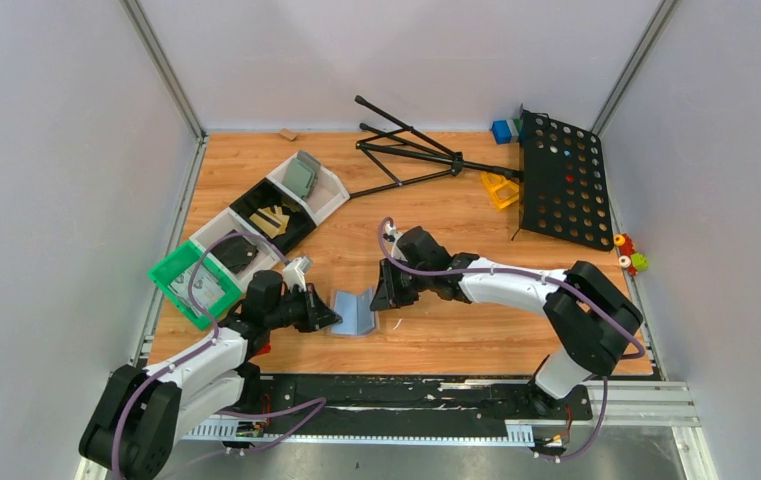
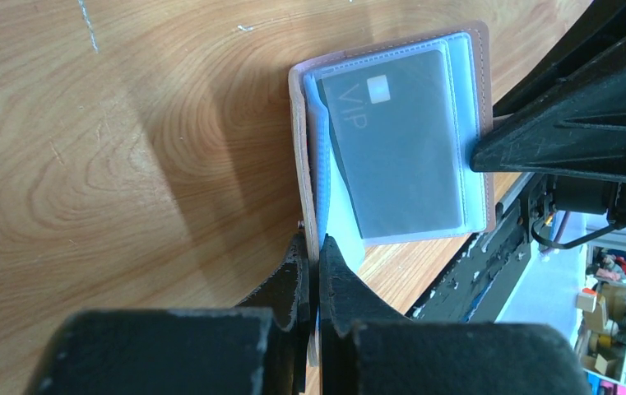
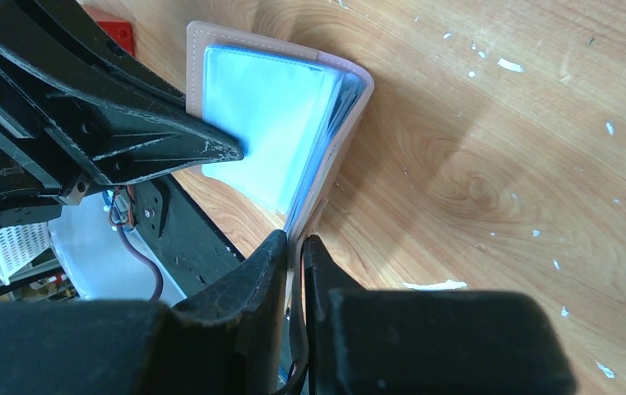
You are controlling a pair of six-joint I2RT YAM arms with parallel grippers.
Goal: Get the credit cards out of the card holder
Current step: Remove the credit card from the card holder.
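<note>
Card holder: the card holder stands open in a V on the tabletop, between the two arms and near the front edge. Pale blue sleeves fan out inside it.
Left fingers: the left fingers are clenched on the salmon-tan edge of one cover.
Right fingers: the right fingers are clenched on the edge of the opposite cover.
Credit card: a dark credit card marked VIP sits fully inside a clear sleeve. None is out yet, and I cannot tell how many more lie behind it.
Risk, no free hand: both pairs of fingers are holding covers. Letting one cover go to reach the card could let the holder fold shut or tip over.
Risk, shallow pinch: each grip takes only the rim, so spreading the covers further may pull a cover free.
Risk, slick sleeve: a pinch on the card would probably catch the plastic too. The holder would then drag along and the card would stay inside.
</note>
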